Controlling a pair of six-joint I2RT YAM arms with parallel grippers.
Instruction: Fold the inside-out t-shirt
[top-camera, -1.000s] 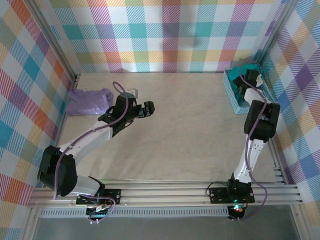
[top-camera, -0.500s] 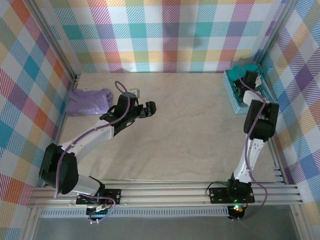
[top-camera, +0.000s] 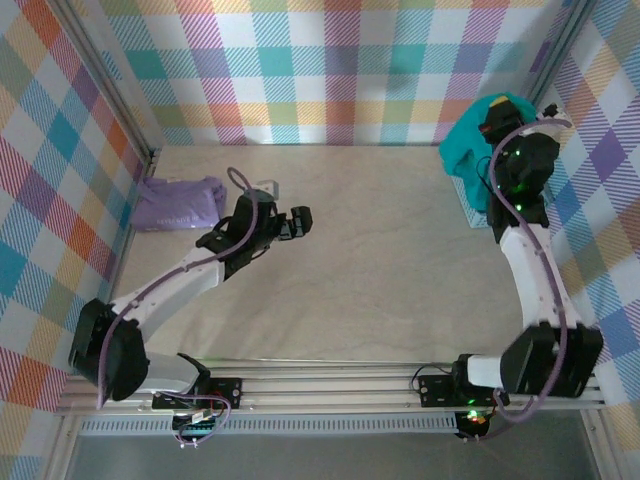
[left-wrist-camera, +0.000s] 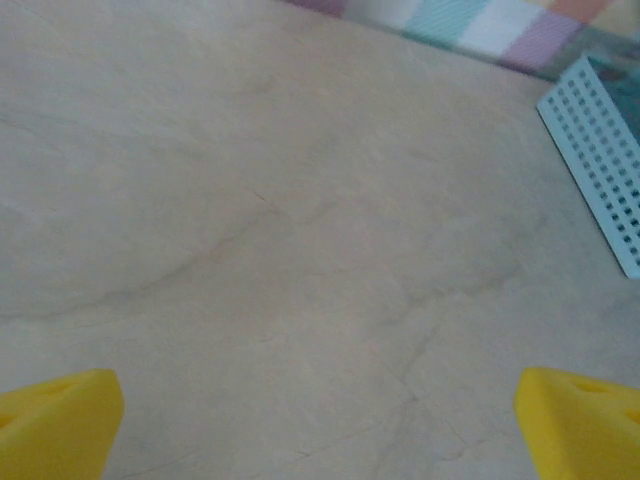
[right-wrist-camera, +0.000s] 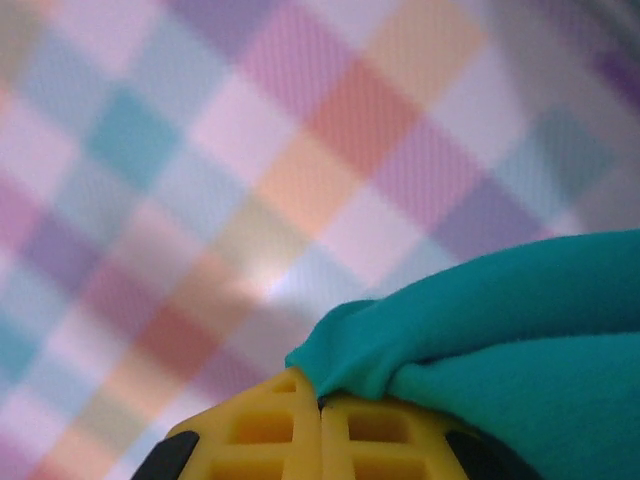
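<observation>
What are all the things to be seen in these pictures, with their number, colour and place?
t-shirt: 1, teal-green, hanging from the right gripper over the basket, far right
garment: 1, pale lavender, crumpled on the table by the left wall
basket: 1, light blue, perforated, on the table at the far right
table: 1, pale beige marble pattern, under everything
walls: 3 in view, plaid in many colours, around the table
left gripper: 1, yellow fingertips, open, over bare table left of centre
right gripper: 1, yellow fingertips, shut on the t-shirt, far right
</observation>
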